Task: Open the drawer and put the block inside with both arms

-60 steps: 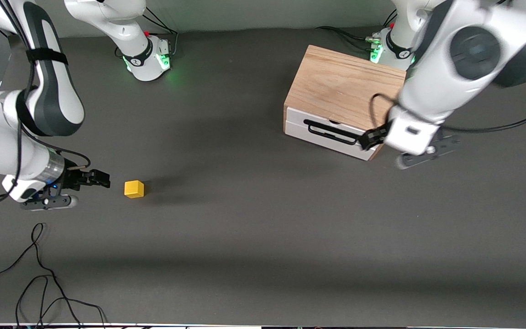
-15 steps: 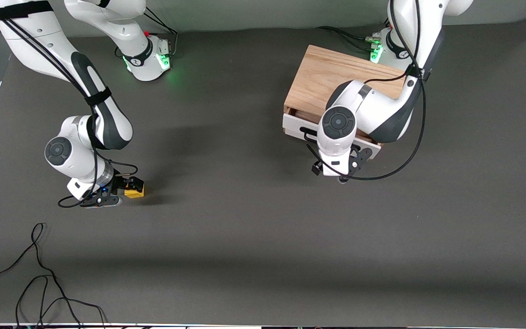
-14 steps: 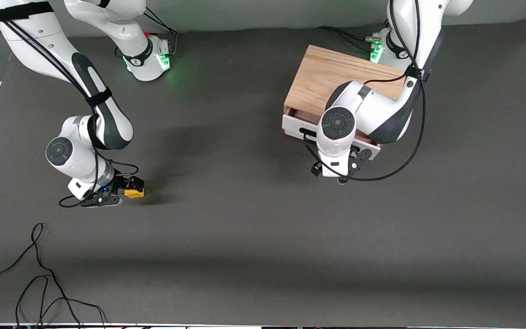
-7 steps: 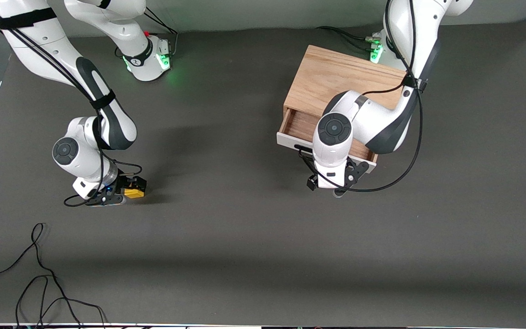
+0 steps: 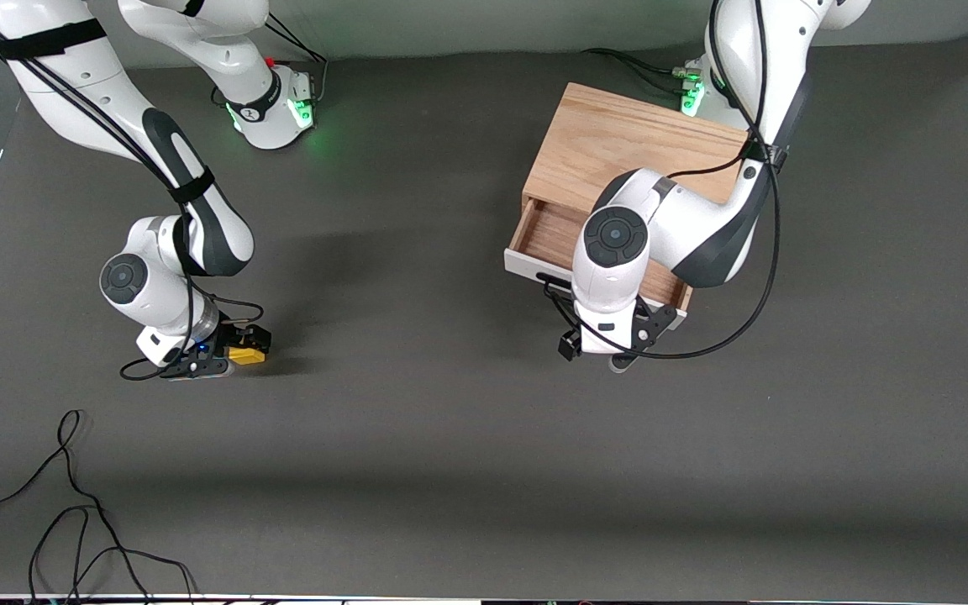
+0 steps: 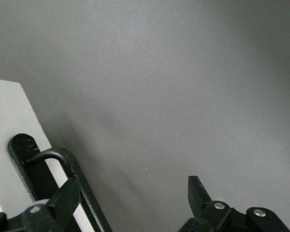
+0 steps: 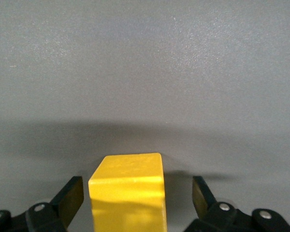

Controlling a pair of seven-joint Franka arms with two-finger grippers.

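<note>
Straddling the block [image 7: 127, 193], right pincer [image 7: 134, 195] wide open, left pincer [image 6: 130, 198] open, one finger hooked inside drawer handle [image 6: 63, 164].

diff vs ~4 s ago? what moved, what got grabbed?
The left tool hooked one finger into the handle and pulled the drawer out toward the front camera; it is now well open. The right tool closed in on the block and straddles it, open, not gripping. Block and oak box stayed put.
</note>
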